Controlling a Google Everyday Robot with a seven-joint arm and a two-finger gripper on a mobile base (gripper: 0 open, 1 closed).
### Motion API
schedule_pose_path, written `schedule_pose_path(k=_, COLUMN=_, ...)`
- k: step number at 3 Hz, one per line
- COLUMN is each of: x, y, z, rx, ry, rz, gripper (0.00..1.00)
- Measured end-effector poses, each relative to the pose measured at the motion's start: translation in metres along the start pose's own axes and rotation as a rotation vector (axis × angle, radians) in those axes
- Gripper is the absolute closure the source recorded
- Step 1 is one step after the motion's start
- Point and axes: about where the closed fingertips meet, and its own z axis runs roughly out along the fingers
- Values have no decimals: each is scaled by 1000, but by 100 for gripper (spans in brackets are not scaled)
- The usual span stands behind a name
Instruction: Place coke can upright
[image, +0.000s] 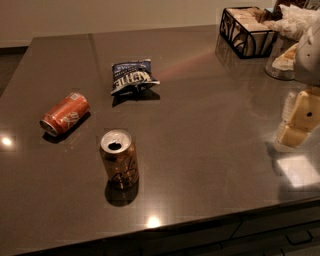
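**Coke can down on its side, gripper far across the counter**

The coke can lies on its side at about 9 o'clock on the dark countertop. One silver end points toward 8 o'clock and the white label patch faces up. Since it rests on its curved wall, the job has not begun, and a nudge could likely set it rolling.

The gripper hangs at the 3 o'clock edge, well apart from the can and holding nothing that shows. Whether it is released or clenched cannot be told from here.

A golden-brown can stands upright at 7 o'clock from the counter's middle with its tab hole open. It is near the coke can but not touching it (and it is not the target, for all its likeness in shape). A blue chip bag sits at 11 o'clock, and a black wire basket at 1 o'clock.

The reach probably has to cross the whole counter, pass above the golden-brown can and take the coke can across its barrel. Catching the upright can on the way would likely tip it.
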Motion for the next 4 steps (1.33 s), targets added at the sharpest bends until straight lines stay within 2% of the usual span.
schedule_pose_path(k=1, x=0, y=0, z=0, rx=0, ry=0, rz=0, gripper=0)
schedule_pose_path(k=2, x=-18, y=-7, z=2, rx=-1, ry=-23, rz=-36, gripper=0)
schedule_pose_path(k=3, x=-66, y=-20, z=14, rx=-14, ry=-90, rz=-113, gripper=0)
schedule_pose_path(k=4, x=-126, y=-34, z=31, rx=-32, ry=-148, rz=-219, gripper=0)
